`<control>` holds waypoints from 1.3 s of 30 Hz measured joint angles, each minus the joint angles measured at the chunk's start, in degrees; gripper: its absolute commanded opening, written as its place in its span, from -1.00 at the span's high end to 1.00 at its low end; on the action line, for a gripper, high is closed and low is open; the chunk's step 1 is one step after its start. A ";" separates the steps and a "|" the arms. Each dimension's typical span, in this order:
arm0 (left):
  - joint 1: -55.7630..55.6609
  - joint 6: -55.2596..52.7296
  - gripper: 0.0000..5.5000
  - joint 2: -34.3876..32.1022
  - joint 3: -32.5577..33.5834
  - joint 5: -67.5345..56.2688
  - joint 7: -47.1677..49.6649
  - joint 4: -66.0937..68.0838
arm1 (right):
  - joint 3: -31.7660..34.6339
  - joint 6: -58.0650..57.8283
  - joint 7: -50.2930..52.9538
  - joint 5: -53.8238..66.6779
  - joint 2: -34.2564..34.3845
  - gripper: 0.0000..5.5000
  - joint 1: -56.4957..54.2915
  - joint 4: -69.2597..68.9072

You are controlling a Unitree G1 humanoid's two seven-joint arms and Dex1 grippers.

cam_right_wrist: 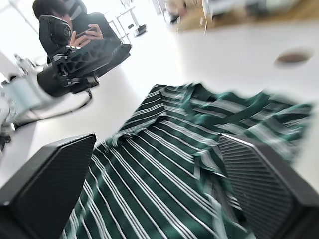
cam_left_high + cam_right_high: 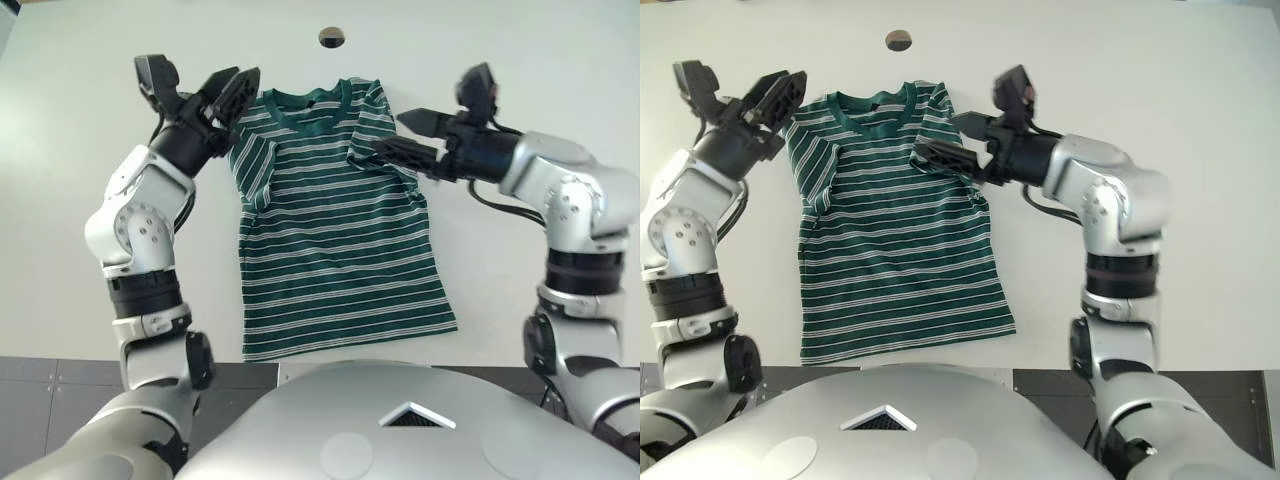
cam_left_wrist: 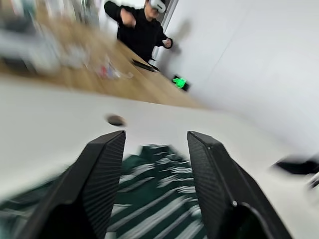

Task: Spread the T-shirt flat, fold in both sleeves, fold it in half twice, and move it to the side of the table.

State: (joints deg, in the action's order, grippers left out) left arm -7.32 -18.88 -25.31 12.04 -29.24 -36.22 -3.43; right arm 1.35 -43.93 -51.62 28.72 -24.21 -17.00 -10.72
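T-shirt flat; left gripper, right gripper gaping above its shoulders.

wide table around T-shirt, hole beyond it

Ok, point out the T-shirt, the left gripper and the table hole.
T-shirt (image 2: 335, 250): left eye view, chest middle.
Left gripper (image 2: 240, 85): left eye view, between fingertips.
Hole (image 2: 331, 38): left eye view, its centre.

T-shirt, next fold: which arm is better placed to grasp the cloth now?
Probably the right. The right gripper, open, hangs over the T-shirt at its right sleeve; the left gripper, also open, is beside the left shoulder, at the cloth's edge.
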 measured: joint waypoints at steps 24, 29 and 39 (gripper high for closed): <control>32.34 84.55 0.16 -37.17 -9.98 49.39 -11.47 10.11 | -4.90 90.14 -19.42 -30.82 -31.11 -0.63 34.30 10.59; 34.09 81.81 0.16 -36.75 -14.71 47.96 -10.05 4.32 | -10.02 99.16 -13.82 -33.46 -30.53 -0.63 30.07 14.23; 36.37 73.76 0.16 -39.73 -18.73 45.74 -10.57 -3.66 | -16.49 103.78 -3.84 -37.04 -29.62 -0.63 26.04 17.05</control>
State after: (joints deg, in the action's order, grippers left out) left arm 29.06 54.88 -65.05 -6.69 16.50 -46.79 -7.09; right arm -15.15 59.85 -55.45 -8.32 -53.83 9.05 6.33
